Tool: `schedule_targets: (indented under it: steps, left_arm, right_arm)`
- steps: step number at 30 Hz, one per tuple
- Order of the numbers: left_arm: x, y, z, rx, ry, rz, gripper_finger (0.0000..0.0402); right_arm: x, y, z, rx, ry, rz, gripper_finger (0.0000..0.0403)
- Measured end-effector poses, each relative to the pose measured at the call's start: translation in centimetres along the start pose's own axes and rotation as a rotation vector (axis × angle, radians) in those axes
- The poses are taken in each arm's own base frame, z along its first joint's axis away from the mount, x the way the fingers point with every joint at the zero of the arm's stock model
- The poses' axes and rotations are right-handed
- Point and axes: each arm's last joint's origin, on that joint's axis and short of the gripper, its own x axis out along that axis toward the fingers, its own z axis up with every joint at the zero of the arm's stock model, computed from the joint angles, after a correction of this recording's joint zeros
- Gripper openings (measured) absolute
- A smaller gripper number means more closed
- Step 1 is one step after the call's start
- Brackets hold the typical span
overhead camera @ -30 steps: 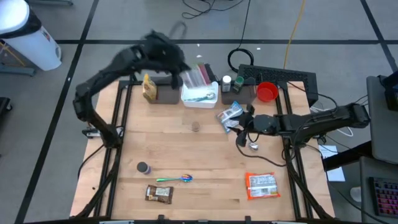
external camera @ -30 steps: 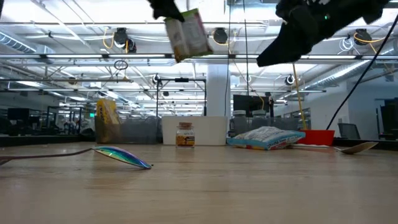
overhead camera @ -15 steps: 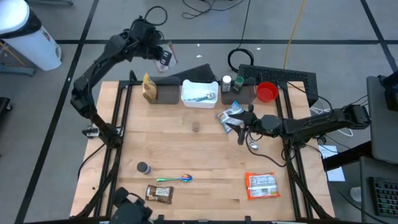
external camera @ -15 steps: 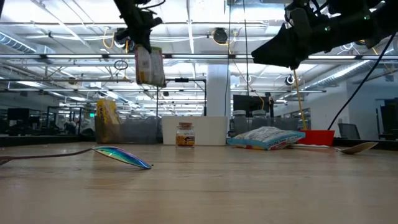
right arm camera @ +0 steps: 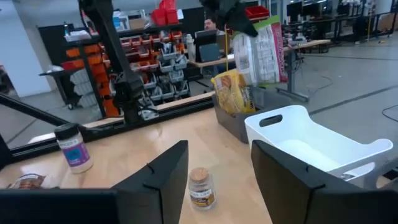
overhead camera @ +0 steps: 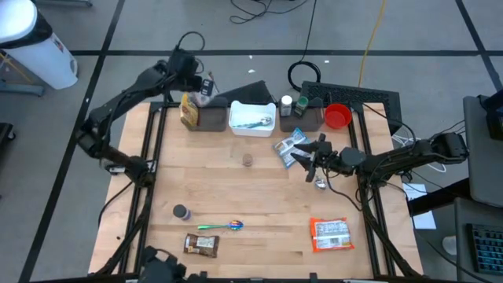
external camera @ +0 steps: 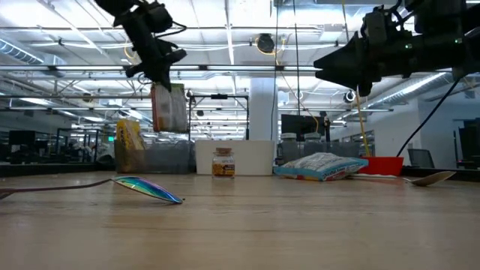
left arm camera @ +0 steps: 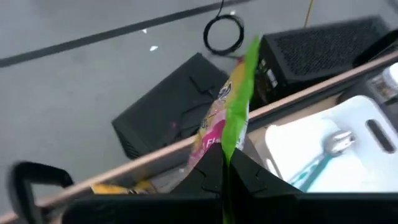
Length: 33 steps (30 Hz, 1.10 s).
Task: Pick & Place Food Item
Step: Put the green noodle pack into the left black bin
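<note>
A green and pink snack packet (left arm camera: 231, 102) hangs high over the table's far left, with my left gripper (external camera: 159, 69) shut on it. It hangs over the dark bin (overhead camera: 211, 118) that holds a yellow bag (overhead camera: 188, 110). Right of the bin stands a white basket (overhead camera: 251, 116) with a teal utensil in it. My right gripper (right arm camera: 217, 180) is open and level above the table's right middle, fingers toward the left, with nothing between them. A small jar (right arm camera: 201, 185) stands on the table ahead of it. My left gripper pinches the packet's upper edge (left arm camera: 225, 155) between its two fingers, which slant down from above. The packet shows edge-on between the fingers in the wrist view. It hangs below them (external camera: 169, 109), nearly upright and clear of the bin and the table.
A silver-blue bag (overhead camera: 289, 148) lies beside my right gripper. A spice bottle (overhead camera: 286, 104) and a red cup (overhead camera: 337, 116) stand far right. Near the front lie a shiny spoon (overhead camera: 222, 226), a brown bar (overhead camera: 200, 245), an orange packet (overhead camera: 330, 234) and a small bottle with a dark cap (overhead camera: 181, 211).
My left gripper has carried the packet from above the white basket toward the table's left and down, over the dark bin. It rolled on the way, and the packet now hangs nearly upright. My right gripper has kept about the same height and tipped its fingers up to level.
</note>
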Motion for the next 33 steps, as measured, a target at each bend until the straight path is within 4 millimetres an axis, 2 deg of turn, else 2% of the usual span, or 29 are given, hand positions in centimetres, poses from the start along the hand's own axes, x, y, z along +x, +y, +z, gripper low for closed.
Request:
schedule_targets:
  steps: [6, 12, 24, 33]
  left_arm:
    - [-1.3, 1.2, -3.7, -0.143, -0.083, -0.006, 0.0000]
    - [-2.0, 1.7, -5.4, -0.269, -0.183, -0.036, 0.0000]
    - [-1.1, 1.1, -6.6, -0.333, -0.210, 0.009, 0.0000]
    - [-1.2, 0.7, -6.6, -0.176, -0.194, -0.025, 0.0000]
  right_arm:
    - [0.0, 0.0, 0.0, -0.023, 0.001, 0.000, 0.0169]
    - [0.0, 0.0, 0.0, -0.027, 0.001, 0.000, 0.0169]
    - [0.0, 0.0, 0.2, -0.071, -0.020, 0.003, 0.0169]
    - [0.0, 0.0, 0.2, -0.079, -0.019, 0.006, 0.0169]
